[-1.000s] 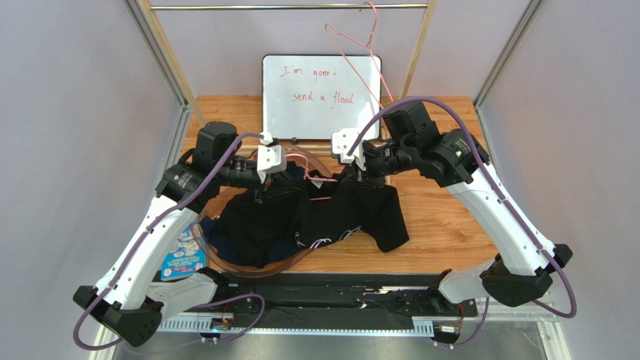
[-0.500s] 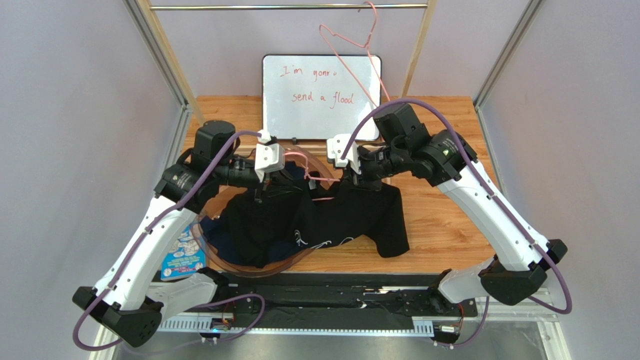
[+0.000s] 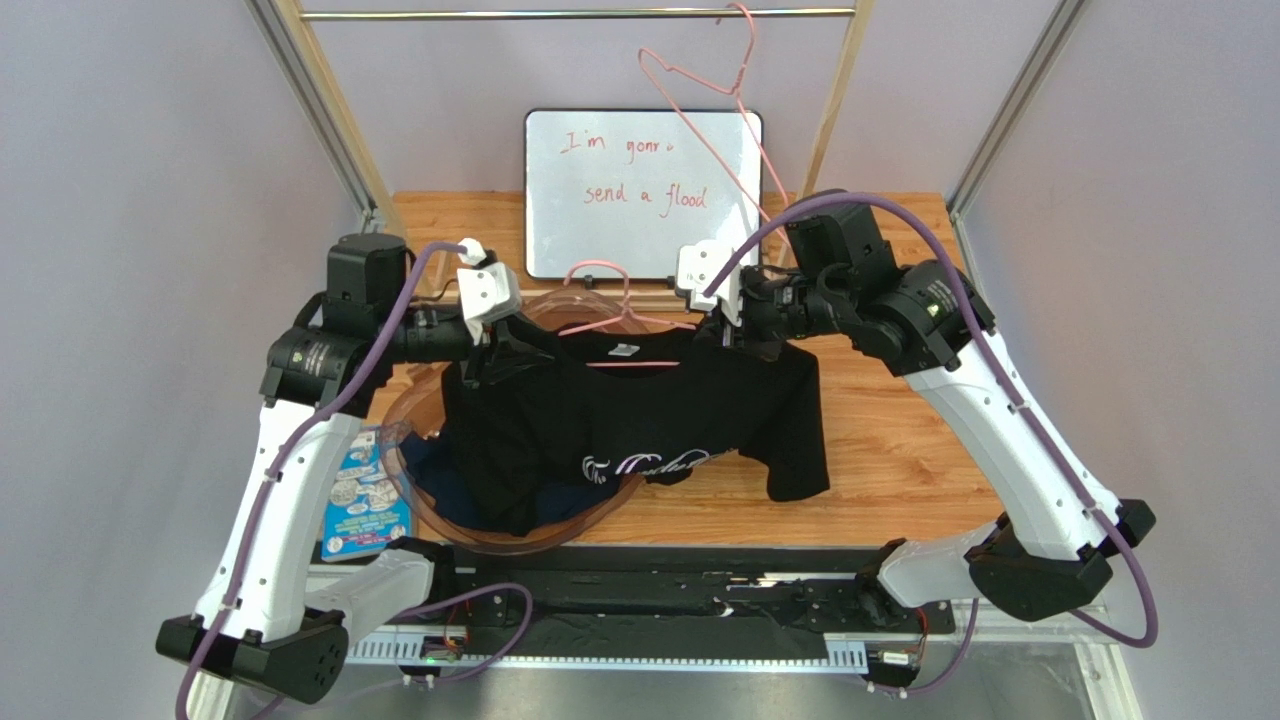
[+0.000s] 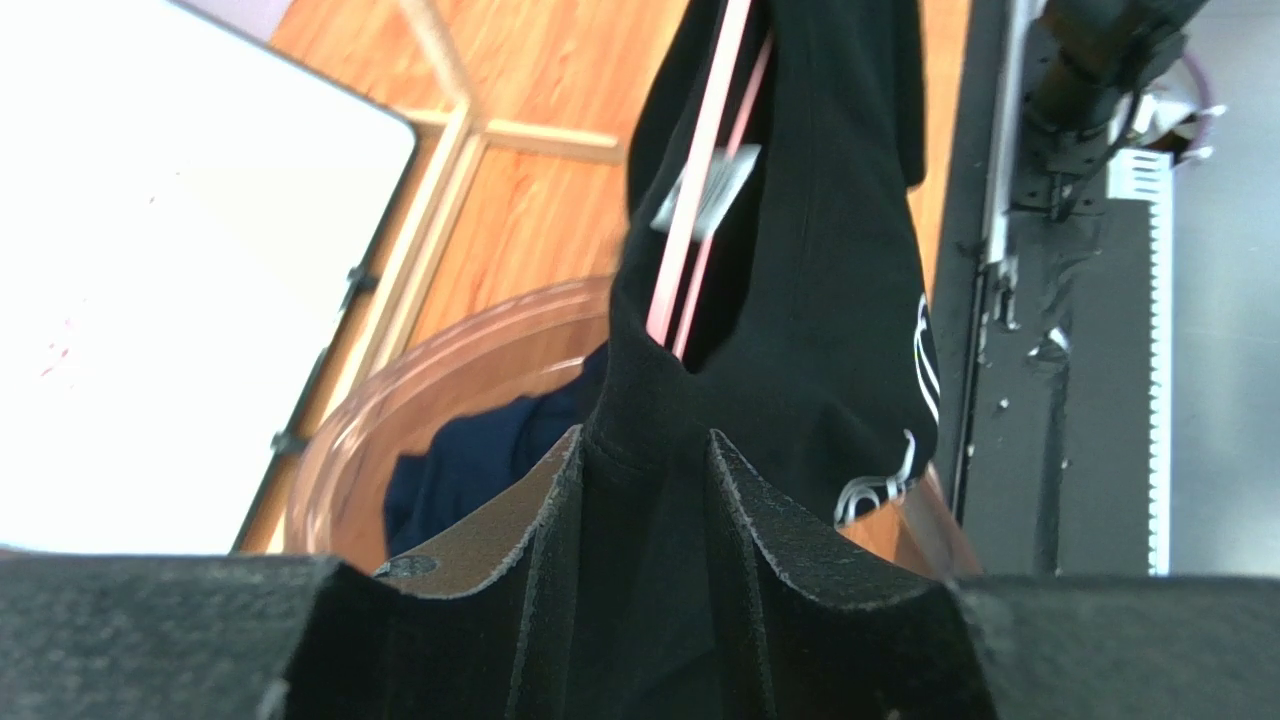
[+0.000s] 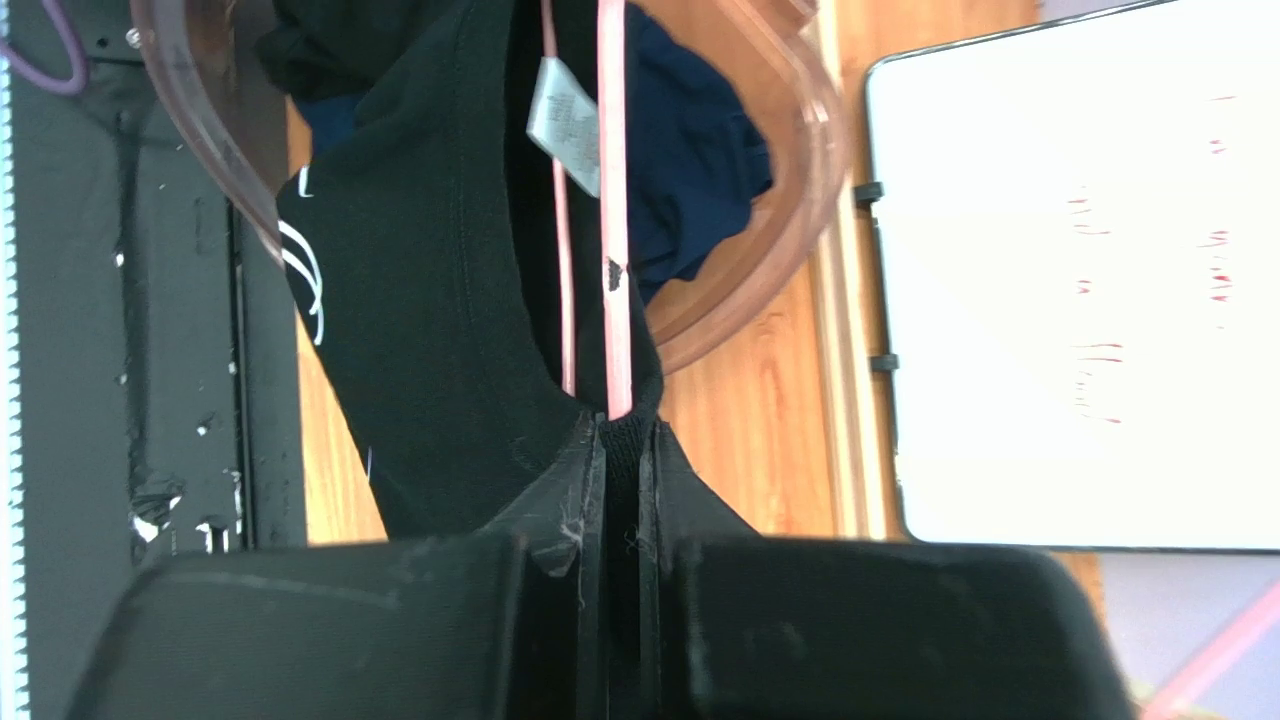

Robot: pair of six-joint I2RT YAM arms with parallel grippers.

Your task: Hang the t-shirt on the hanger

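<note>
The black t-shirt (image 3: 631, 413) with script print hangs spread between my two grippers above the table. A pink wire hanger (image 3: 601, 275) sits inside its neck, with the hook sticking up. My left gripper (image 3: 489, 327) is letting go of the shirt's left shoulder. In the left wrist view its jaws (image 4: 643, 443) stand partly apart, with black cloth (image 4: 812, 270) filling the gap and the hanger wires (image 4: 694, 195) running out of it. My right gripper (image 3: 736, 323) is shut on the other shoulder. The right wrist view shows its jaws (image 5: 619, 428) pinched on cloth (image 5: 436, 270) where the hanger wire (image 5: 613, 195) enters.
A clear pinkish tub (image 3: 451, 518) under the shirt holds a dark navy garment (image 3: 436, 480). A whiteboard (image 3: 643, 188) leans at the back. Another pink hanger (image 3: 706, 113) hangs from the top rail (image 3: 571, 14). A printed leaflet (image 3: 361, 503) lies left of the tub.
Both arms have lifted and drawn apart, the left one slightly to the left. The shirt now hangs stretched flat with its print showing. The left jaws have widened; the right jaws have closed tighter.
</note>
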